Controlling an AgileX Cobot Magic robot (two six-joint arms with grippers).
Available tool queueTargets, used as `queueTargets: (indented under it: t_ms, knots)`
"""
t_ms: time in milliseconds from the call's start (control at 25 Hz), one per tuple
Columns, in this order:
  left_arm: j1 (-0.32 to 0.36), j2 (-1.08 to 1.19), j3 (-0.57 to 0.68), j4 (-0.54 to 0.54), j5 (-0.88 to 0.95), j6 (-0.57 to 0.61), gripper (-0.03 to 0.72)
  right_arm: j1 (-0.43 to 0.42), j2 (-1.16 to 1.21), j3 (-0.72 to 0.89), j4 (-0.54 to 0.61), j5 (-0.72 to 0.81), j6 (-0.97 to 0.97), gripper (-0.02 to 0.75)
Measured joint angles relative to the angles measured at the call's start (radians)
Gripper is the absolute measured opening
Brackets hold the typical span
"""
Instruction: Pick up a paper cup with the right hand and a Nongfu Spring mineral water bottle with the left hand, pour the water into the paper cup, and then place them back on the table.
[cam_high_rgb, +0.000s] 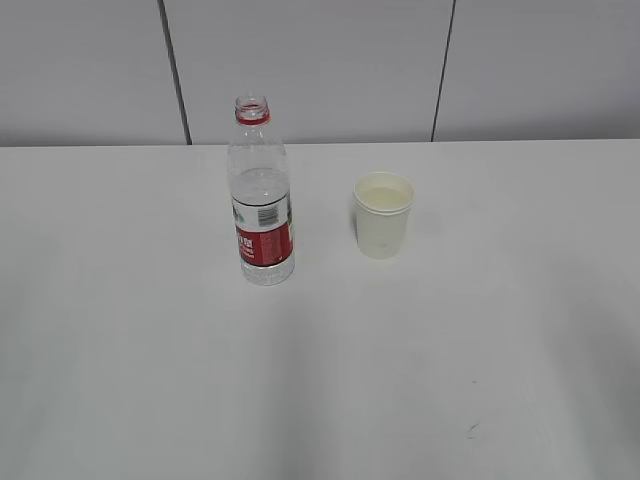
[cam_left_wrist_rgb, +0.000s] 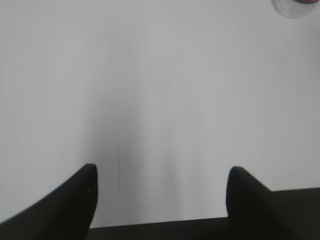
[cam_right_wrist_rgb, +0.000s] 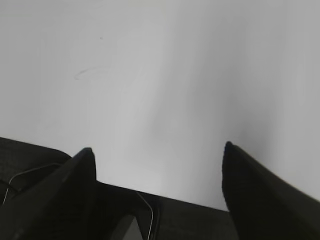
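Observation:
The Nongfu Spring mineral water bottle (cam_high_rgb: 262, 195) stands upright and uncapped on the white table (cam_high_rgb: 150, 350), left of centre, with clear water in it up to just above its red-and-white label. The paper cup (cam_high_rgb: 383, 214) stands upright to its right, a short gap apart. Neither arm shows in the exterior view. In the left wrist view my left gripper (cam_left_wrist_rgb: 161, 172) is open and empty above bare table near the front edge; the bottle's base (cam_left_wrist_rgb: 294, 7) peeks in at the top right corner. In the right wrist view my right gripper (cam_right_wrist_rgb: 157, 150) is open and empty over the table's front edge.
A grey panelled wall (cam_high_rgb: 320, 70) rises behind the table's far edge. A small dark scuff mark (cam_high_rgb: 472, 431) lies on the table at the front right. A faint curved mark (cam_right_wrist_rgb: 90, 72) shows on the table in the right wrist view.

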Motion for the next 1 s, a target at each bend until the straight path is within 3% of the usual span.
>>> queueTargets:
  t_ms: [600,1000]
  knots:
    - [0.0,-0.246,0.008,-0.003,-0.001,0.0,0.491,0.0,-0.41,0.002,0.007,0.01,0.0,0.582]
    - [0.0,-0.263,0.008,-0.004,0.002,0.0,0.491,0.0,-0.581,0.004,0.007,0.025,0.0,0.556]
